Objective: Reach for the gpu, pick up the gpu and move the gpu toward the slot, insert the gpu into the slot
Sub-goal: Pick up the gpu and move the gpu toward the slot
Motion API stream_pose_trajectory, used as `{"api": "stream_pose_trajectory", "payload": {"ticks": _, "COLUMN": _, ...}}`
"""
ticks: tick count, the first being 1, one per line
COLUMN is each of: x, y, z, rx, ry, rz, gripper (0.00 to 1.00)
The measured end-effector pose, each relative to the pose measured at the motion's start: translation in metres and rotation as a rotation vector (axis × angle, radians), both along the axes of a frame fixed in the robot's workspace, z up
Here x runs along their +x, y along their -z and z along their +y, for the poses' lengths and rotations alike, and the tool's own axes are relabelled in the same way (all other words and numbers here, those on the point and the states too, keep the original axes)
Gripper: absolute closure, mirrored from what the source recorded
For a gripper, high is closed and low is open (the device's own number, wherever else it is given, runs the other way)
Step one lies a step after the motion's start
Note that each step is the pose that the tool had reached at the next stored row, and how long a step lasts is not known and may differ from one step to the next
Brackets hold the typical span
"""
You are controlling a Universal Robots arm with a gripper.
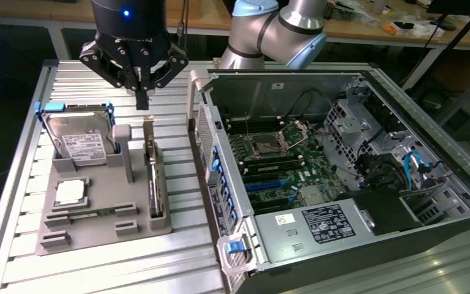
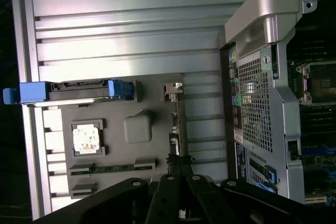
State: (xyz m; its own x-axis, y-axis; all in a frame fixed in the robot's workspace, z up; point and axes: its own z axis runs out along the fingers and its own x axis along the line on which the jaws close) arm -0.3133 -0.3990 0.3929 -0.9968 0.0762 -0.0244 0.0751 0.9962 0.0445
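Reach step | black pincer [image 1: 142, 101] upper left, pinched together, empty, above dark flat gpu card [image 1: 154, 184] in grey tray [image 1: 88, 228] | blue slot [image 1: 265, 183] unfilled

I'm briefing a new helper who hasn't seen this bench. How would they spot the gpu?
On the table, beside the open computer case, sits a gray holder. Along its edge nearest the case, the gpu stands on edge: a thin dark card with a silvery bracket, unlike the boxy hard drive.

Slatted table [image 1: 96, 263] bears grey holder [image 1: 96, 223] (loaded) and computer case [image 1: 300, 71].
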Motion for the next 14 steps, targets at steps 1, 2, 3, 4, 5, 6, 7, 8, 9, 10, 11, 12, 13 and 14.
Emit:
{"api": "stream_pose_trajectory", "payload": {"ticks": 1, "x": 0.0, "y": 0.0, "z": 0.0, "rx": 0.0, "ry": 0.0, "rz": 0.0, "gripper": 0.89}}
{"api": "stream_pose_trajectory", "payload": {"ticks": 2, "x": 0.0, "y": 0.0, "z": 0.0, "rx": 0.0, "ry": 0.0, "rz": 0.0, "gripper": 0.89}}
{"api": "stream_pose_trajectory", "payload": {"ticks": 3, "x": 0.0, "y": 0.0, "z": 0.0, "rx": 0.0, "ry": 0.0, "rz": 0.0, "gripper": 0.89}}
{"api": "stream_pose_trajectory", "payload": {"ticks": 4, "x": 0.0, "y": 0.0, "z": 0.0, "rx": 0.0, "ry": 0.0, "rz": 0.0, "gripper": 0.83}}
{"api": "stream_pose_trajectory", "payload": {"ticks": 5, "x": 0.0, "y": 0.0, "z": 0.0, "rx": 0.0, "ry": 0.0, "rz": 0.0, "gripper": 0.76}}
{"api": "stream_pose_trajectory", "payload": {"ticks": 6, "x": 0.0, "y": 0.0, "z": 0.0, "rx": 0.0, "ry": 0.0, "rz": 0.0, "gripper": 0.71}}
{"api": "stream_pose_trajectory", "payload": {"ticks": 7, "x": 0.0, "y": 0.0, "z": 0.0, "rx": 0.0, "ry": 0.0, "rz": 0.0, "gripper": 0.71}}
{"api": "stream_pose_trajectory", "payload": {"ticks": 8, "x": 0.0, "y": 0.0, "z": 0.0, "rx": 0.0, "ry": 0.0, "rz": 0.0, "gripper": 0.64}}
{"api": "stream_pose_trajectory", "payload": {"ticks": 9, "x": 0.0, "y": 0.0, "z": 0.0, "rx": 0.0, "ry": 0.0, "rz": 0.0, "gripper": 0.58}}
{"api": "stream_pose_trajectory", "payload": {"ticks": 10, "x": 0.0, "y": 0.0, "z": 0.0, "rx": 0.0, "ry": 0.0, "rz": 0.0, "gripper": 0.58}}
{"api": "stream_pose_trajectory", "payload": {"ticks": 11, "x": 0.0, "y": 0.0003, "z": 0.0, "rx": -0.0012, "ry": -0.001, "rz": 0.001, "gripper": 0.52}}
{"api": "stream_pose_trajectory", "payload": {"ticks": 12, "x": 0.0005, "y": 0.0007, "z": 0.0, "rx": -0.0044, "ry": -0.005, "rz": 0.0054, "gripper": 0.52}}
{"api": "stream_pose_trajectory", "payload": {"ticks": 13, "x": 0.0009, "y": 0.0013, "z": 0.0, "rx": -0.0064, "ry": -0.012, "rz": 0.0101, "gripper": 0.52}}
{"api": "stream_pose_trajectory", "payload": {"ticks": 14, "x": 0.0011, "y": 0.0019, "z": 0.0, "rx": -0.0075, "ry": -0.021, "rz": 0.0143, "gripper": 0.52}}
